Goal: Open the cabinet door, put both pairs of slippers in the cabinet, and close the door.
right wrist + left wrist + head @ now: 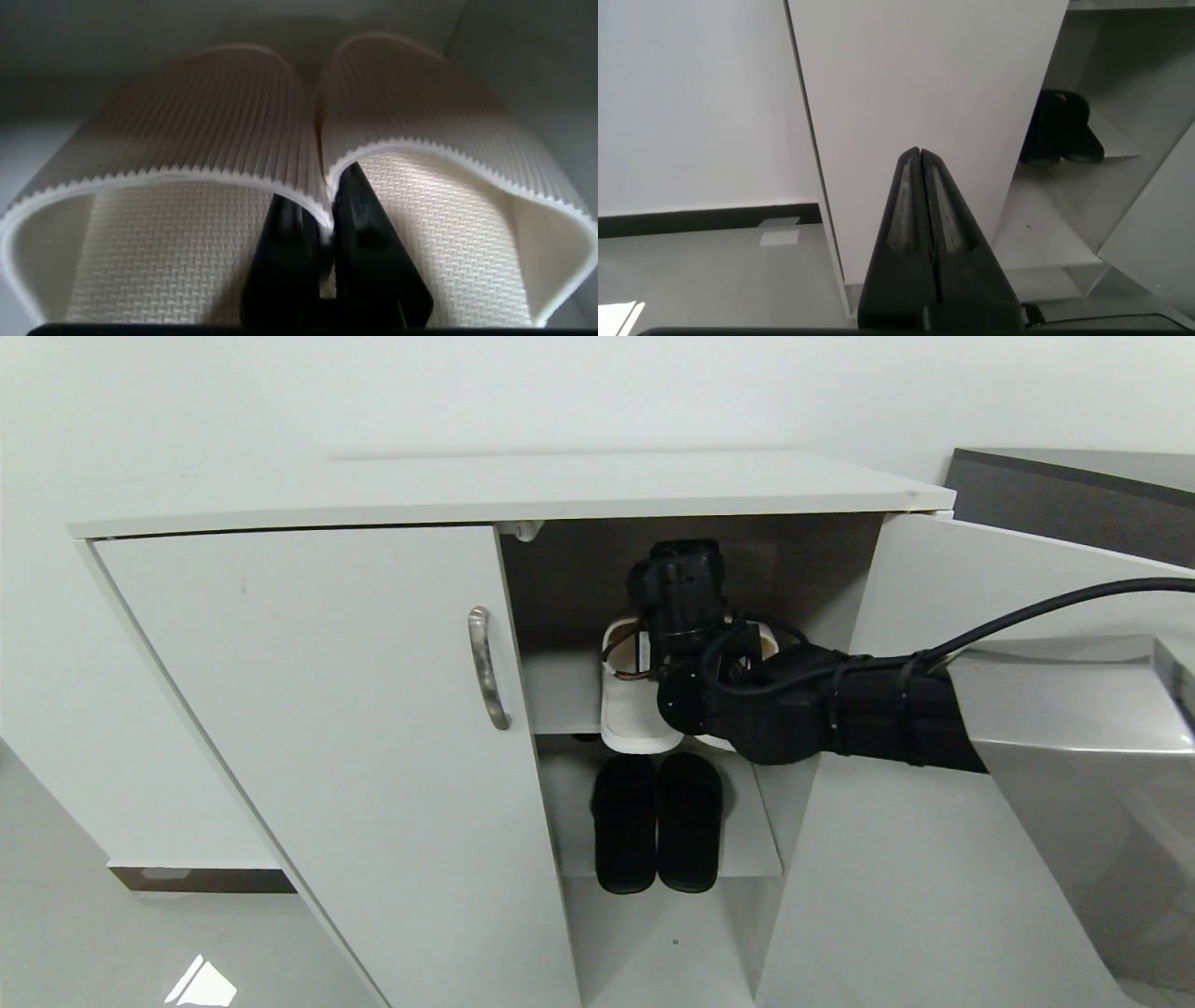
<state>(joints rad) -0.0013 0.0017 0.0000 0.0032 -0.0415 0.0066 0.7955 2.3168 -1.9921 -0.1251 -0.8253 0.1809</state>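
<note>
Cabinet (523, 487) space is divided by shelves behind the open right door (896, 868), while the left door (308, 737), with its metal handle (487, 667), is shut.

On the upper shelf (560, 695) the white slippers (638, 709) are laid side by side, toes toward the back, with their heels at the shelf's front edge. The right gripper (322, 238) is reached into this compartment from the right. Its dark fingers (366, 233) are pinched on the two inner strap edges where the ribbed straps meet, so the pair is gripped together.

On the lower shelf (758, 840) the black slippers (658, 821) are set touching each other, toes inward and heels at the front edge. They are apart from either gripper.

The left gripper (920, 161) is held outside the cabinet, in front of the shut left door, with its fingers pressed together on nothing. From its wrist view the black slippers (1062, 126) are seen on their shelf past the door's edge.
</note>
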